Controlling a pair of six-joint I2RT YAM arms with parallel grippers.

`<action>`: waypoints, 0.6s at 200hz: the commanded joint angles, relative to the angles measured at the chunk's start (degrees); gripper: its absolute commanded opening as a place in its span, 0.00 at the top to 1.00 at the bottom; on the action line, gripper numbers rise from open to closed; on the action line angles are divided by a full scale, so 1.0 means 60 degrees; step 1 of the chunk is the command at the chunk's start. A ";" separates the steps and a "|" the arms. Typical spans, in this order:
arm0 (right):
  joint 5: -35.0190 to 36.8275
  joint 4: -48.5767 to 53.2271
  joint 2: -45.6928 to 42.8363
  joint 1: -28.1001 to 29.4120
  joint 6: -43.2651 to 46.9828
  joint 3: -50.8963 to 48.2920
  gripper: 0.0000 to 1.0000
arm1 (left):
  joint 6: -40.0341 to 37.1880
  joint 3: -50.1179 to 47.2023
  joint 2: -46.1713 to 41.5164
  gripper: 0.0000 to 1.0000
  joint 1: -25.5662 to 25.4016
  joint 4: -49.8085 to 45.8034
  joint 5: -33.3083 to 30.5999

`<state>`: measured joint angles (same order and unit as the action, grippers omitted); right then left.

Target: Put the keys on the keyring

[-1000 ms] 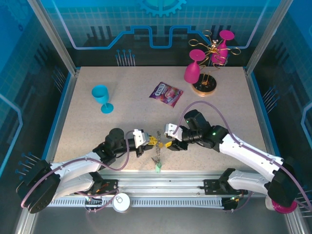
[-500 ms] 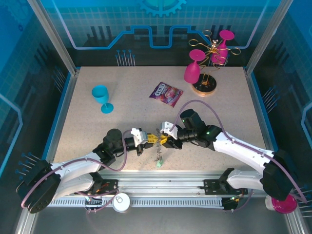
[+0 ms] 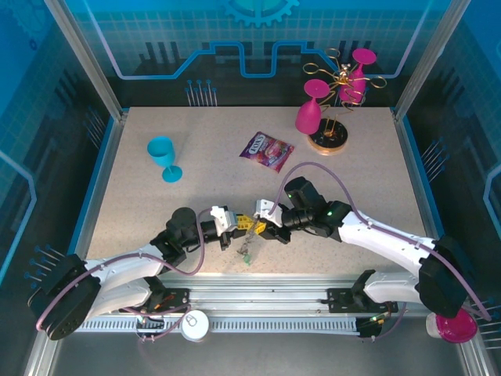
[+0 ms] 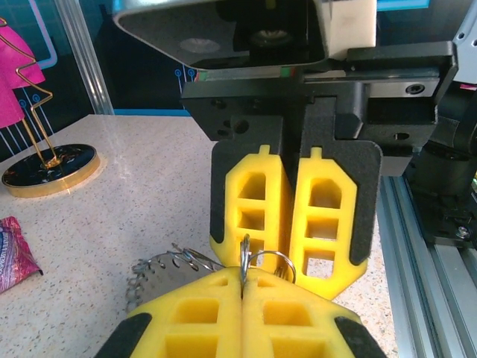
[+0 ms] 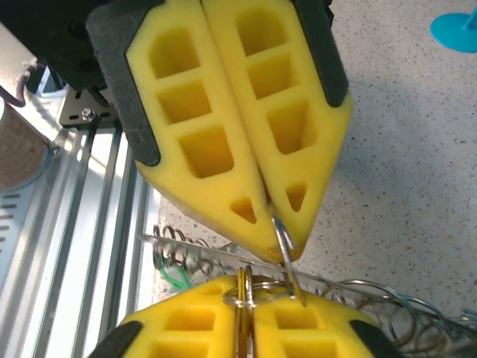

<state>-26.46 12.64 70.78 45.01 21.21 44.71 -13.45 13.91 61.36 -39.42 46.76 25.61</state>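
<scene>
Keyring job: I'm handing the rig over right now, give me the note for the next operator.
Left gripper: shut on a thin wire loop.
Right gripper: shut on a small wire ring, tip to tip with the left, towards the table's near edge.
Keyring: right at the two tips; a green piece, likely a key, shows at its near end.
Done: both pinches set. Cannot tell whether any key is threaded on.
Left: thread the keys, check before release.
</scene>
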 commanded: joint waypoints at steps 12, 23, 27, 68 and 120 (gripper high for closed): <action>0.0325 0.0588 -0.0302 0.0157 0.0399 0.0241 0.73 | 0.0033 -0.0069 -0.0019 1.00 0.0039 0.0827 -0.0050; 0.0409 0.0681 -0.0427 0.0102 0.0418 0.0239 0.67 | 0.0034 -0.0064 -0.0020 1.00 0.0042 0.0823 -0.0049; 0.0423 0.0730 -0.0448 0.0076 0.0414 0.0214 0.65 | 0.0040 -0.0082 -0.0025 1.00 0.0038 0.0820 -0.0045; 0.0413 0.0958 -0.0931 -0.0386 0.0313 0.0065 0.63 | -0.0026 -0.0082 -0.0073 1.00 0.0037 0.0820 -0.0058; 0.0069 0.0465 -0.1064 -0.0517 -0.0252 0.0064 0.64 | -0.0028 -0.0020 -0.0062 1.00 0.0040 0.0728 -0.0164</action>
<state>-24.27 16.62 64.53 42.09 21.58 44.73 -13.47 13.91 61.36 -39.42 48.34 25.06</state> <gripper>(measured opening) 0.366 0.046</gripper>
